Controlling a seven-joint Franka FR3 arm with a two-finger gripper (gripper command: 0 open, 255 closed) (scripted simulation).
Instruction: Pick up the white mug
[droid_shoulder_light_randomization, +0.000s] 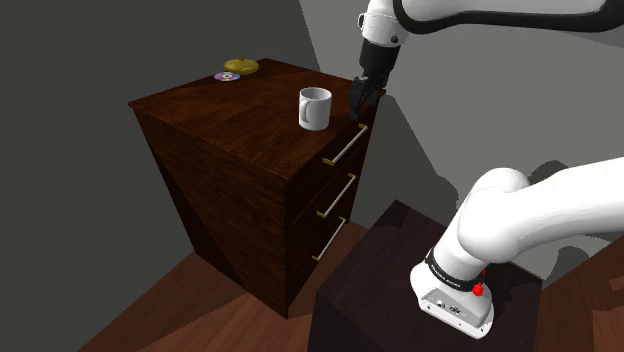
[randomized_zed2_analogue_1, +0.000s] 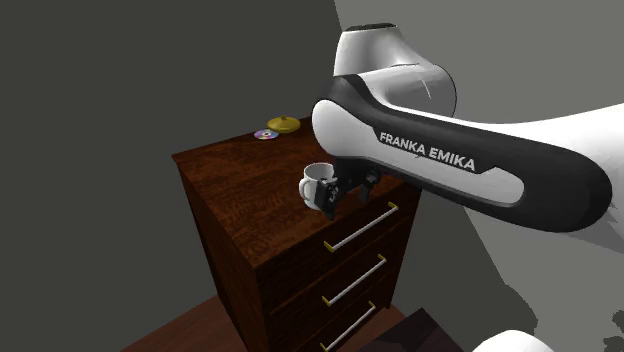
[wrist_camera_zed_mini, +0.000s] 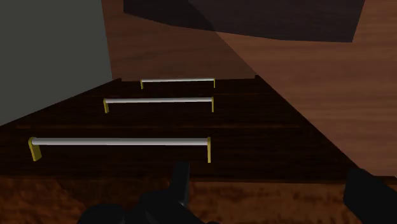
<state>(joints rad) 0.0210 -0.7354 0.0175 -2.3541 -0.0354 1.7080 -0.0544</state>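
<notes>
White arm (droid_shoulder_light_randomization: 530, 215) lettered FRANKA EMIKA; black claw (droid_shoulder_light_randomization: 360, 103).

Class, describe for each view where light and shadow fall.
Shoulder view: the mug is bright, the dresser's side dark. Second exterior view: the left wall is dimmer than the right wall. Wrist view: pale handles stand out against dark drawer fronts.

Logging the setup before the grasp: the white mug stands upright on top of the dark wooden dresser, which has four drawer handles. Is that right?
Not quite. The dresser has three drawer handles, not four; the wrist view shows all three bars on its front. The rest holds: the white mug stands upright on the dresser's top.
</notes>
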